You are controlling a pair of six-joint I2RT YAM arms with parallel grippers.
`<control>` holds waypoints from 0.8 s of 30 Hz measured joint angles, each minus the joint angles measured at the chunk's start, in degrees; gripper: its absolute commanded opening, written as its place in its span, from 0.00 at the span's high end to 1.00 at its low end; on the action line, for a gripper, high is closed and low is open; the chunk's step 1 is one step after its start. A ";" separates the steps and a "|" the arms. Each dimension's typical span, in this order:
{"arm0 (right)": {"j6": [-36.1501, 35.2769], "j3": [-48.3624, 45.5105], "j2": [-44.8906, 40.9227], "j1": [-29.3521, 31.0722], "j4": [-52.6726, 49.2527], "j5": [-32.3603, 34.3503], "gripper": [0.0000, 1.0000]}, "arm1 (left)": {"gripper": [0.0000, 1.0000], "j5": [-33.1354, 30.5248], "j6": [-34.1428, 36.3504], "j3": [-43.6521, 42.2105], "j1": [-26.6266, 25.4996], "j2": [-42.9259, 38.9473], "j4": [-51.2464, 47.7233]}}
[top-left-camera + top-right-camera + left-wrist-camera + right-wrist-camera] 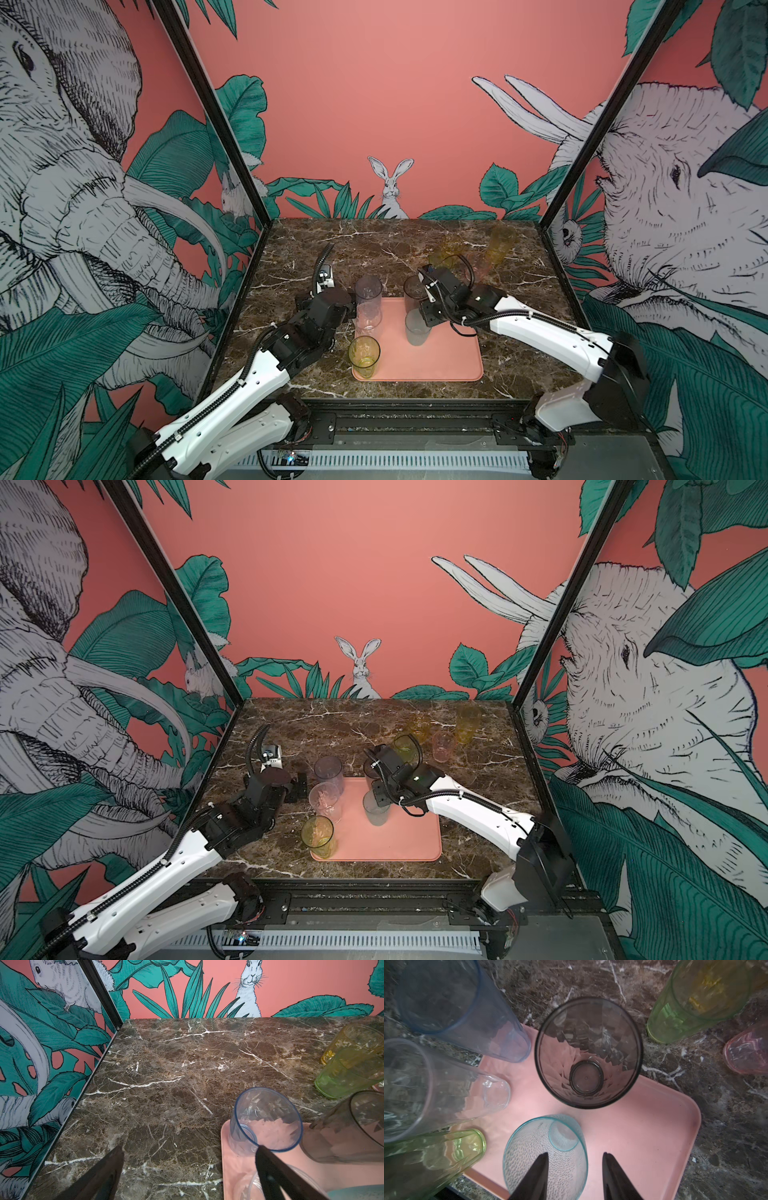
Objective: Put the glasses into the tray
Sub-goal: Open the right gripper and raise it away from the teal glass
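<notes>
Right wrist view: our right gripper (575,1154) hangs over the tray (643,1126) with its jaws partly apart and nothing clamped. One finger crosses the frosted blue-grey tumbler (527,1147), and the other stands clear of its rim.

In both top views the tray lies toward six o'clock from the middle of the marble table (374,249). Taking the tray's centre as our dial:
- the grey-violet tumbler (368,291) stands at eleven o'clock,
- the clear tumbler (369,318) at nine,
- the yellow-green tumbler (364,357) at seven,
- the smoky brown tumbler (412,291) at twelve,
- the frosted one just toward six from it.

All five are upright on the tray.

Four glasses stand off the tray, out at one o'clock:
- a second yellow-green tumbler (404,747),
- a short amber tumbler (417,725),
- a pink tumbler (444,746),
- a tall amber tumbler (467,723).

Our left gripper (190,1152) is spread wide and empty over bare marble, just off the tray's nine o'clock edge.
</notes>
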 measured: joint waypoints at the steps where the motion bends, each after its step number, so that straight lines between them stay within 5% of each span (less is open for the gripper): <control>1: -0.24 0.15 -1.18 0.00 0.04 0.02 0.51 | 0.01 0.00 -0.02 0.00 0.00 0.00 0.00; 12: -6.43 4.72 -7.69 -0.20 -0.42 7.32 0.26 | 0.01 0.00 -0.02 0.00 0.04 -0.61 -0.13; 24: -13.97 11.78 -6.88 -8.90 0.28 13.27 0.21 | 0.01 -0.02 -0.02 0.00 0.11 -1.73 -0.26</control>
